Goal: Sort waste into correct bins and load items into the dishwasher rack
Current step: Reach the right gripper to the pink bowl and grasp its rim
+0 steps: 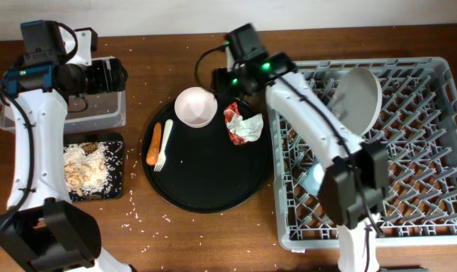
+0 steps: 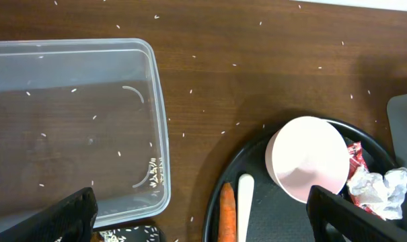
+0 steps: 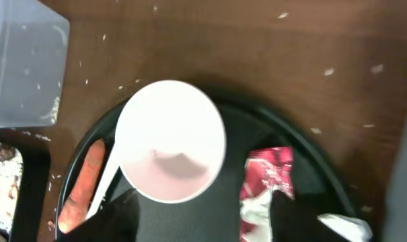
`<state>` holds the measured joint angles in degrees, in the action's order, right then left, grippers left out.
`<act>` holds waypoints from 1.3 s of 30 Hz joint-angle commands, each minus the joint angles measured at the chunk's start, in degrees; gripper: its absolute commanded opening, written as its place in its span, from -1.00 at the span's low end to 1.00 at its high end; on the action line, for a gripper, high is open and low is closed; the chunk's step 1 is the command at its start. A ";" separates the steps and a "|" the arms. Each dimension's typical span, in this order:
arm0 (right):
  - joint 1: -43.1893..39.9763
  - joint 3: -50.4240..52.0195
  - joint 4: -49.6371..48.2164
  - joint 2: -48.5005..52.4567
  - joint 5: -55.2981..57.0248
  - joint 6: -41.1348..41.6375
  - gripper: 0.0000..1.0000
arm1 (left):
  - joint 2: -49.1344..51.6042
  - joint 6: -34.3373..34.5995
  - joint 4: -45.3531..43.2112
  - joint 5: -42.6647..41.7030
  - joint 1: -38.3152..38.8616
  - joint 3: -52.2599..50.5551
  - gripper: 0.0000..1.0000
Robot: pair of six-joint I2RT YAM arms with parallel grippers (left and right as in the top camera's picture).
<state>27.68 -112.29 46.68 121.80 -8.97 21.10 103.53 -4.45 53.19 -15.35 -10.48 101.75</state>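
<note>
Though crumb-flecked, brown wooden table (image 1: pixel 175 236)

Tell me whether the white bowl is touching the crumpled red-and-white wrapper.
Apart. The right wrist view shows a strip of bare black tray between the white bowl and the wrapper; the overhead view shows the same gap.

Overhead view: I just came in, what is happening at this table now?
The right gripper hangs open above the white bowl on the round black tray, where the carrot, fork and wrapper also lie. The left gripper hangs open by the clear tub, holding nothing. The grey plate already stands in the dishwasher rack; grain crumbs lie in the shallow black tray.
</note>
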 commanded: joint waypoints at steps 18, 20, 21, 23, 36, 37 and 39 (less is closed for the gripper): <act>2.43 -0.24 -0.98 7.93 1.92 0.55 0.13 | -1.42 0.81 0.92 0.13 -0.13 0.33 0.99; 2.43 -0.22 -0.96 8.57 1.92 0.68 0.13 | -1.42 0.81 1.11 0.15 -0.13 0.33 0.98; 2.43 -0.22 -0.87 8.87 1.92 0.68 0.11 | -1.42 0.81 1.11 0.15 -0.13 0.33 0.98; 2.43 0.20 -1.09 9.03 1.95 0.68 -0.04 | -1.42 0.81 1.11 0.15 -0.13 0.33 0.98; 2.43 3.02 -5.60 9.46 2.14 0.90 -0.36 | -1.42 0.79 1.11 0.15 -0.13 0.33 0.98; 2.43 3.02 -5.77 9.81 2.14 1.36 -0.37 | -1.42 0.79 1.11 0.17 -0.13 0.33 0.98; 2.40 3.02 -5.79 11.21 2.12 1.92 -0.36 | -1.42 0.79 1.11 0.15 -0.13 0.33 0.98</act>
<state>29.85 -109.69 41.04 130.61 -7.55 22.22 103.50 -4.01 54.19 -15.35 -10.48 101.75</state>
